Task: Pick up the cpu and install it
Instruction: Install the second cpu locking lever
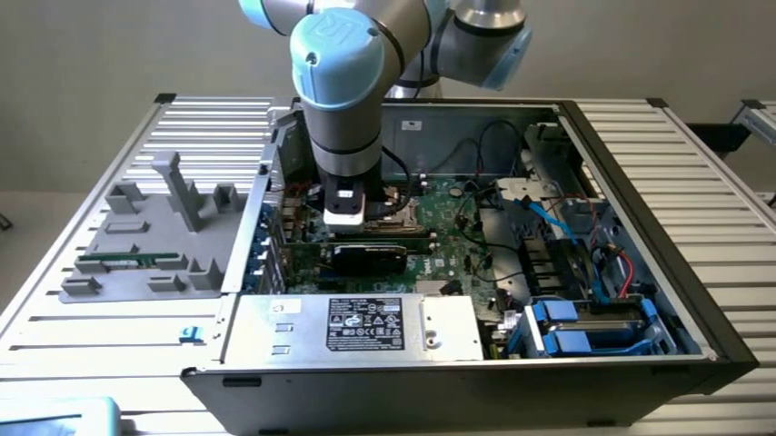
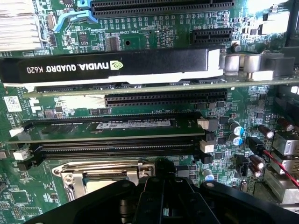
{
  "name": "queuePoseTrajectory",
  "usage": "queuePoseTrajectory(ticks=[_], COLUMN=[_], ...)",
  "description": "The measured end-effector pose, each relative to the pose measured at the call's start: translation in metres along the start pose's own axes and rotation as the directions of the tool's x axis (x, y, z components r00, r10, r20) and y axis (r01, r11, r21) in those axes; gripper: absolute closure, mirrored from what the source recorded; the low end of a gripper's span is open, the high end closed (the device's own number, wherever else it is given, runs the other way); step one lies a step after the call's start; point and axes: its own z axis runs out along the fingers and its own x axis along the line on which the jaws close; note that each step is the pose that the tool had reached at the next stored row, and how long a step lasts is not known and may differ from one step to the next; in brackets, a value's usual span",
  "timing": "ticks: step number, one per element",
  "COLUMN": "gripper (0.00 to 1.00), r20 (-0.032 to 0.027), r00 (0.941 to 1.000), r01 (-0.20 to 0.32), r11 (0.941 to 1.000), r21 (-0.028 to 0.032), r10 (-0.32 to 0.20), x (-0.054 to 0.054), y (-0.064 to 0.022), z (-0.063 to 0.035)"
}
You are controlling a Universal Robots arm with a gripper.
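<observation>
My arm's wrist (image 1: 344,195) reaches down into the open computer case (image 1: 631,227), over the motherboard just behind the black graphics card (image 1: 382,256). In the wrist view my gripper (image 2: 163,173) is shut, its black fingers pressed together right at the edge of the metal-framed processor socket (image 2: 98,173). The cpu is hidden; I cannot tell whether it sits under the fingers or in the socket. Beyond the socket a memory stick (image 2: 112,125) lies in its slot, and past that stands the graphics card (image 2: 112,65) marked NVIDIA Quadro K620.
A grey fixture tray (image 1: 145,245) holding a green memory stick (image 1: 122,262) lies on the slatted table at the exterior view's left. The power supply (image 1: 363,325), cables (image 1: 546,218) and blue drive caddies (image 1: 582,329) crowd the case. Capacitors (image 2: 238,130) stand beside the memory slots.
</observation>
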Motion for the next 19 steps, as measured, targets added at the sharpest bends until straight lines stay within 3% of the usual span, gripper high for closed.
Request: queuePoseTrajectory(ticks=[4, 16, 17, 19], gripper=[0.89, 0.89, 0.89, 0.89], r20=[-0.0003, -0.0002, -0.0003, -0.0012], r00=[1.0, 1.0, 1.0, 1.0], r01=[0.0, 0.0, 0.0, 0.0], r11=[1.0, 1.0, 1.0, 0.9999], r21=[0.0007, -0.0024, -0.004, -0.0146], r10=[0.0, 0.0, 0.0, 0.0], x=[0.0, 0.007, 0.008, 0.008], y=[-0.0008, -0.0166, -0.0181, -0.021], z=[-0.0051, -0.0568, -0.0608, -0.0655])
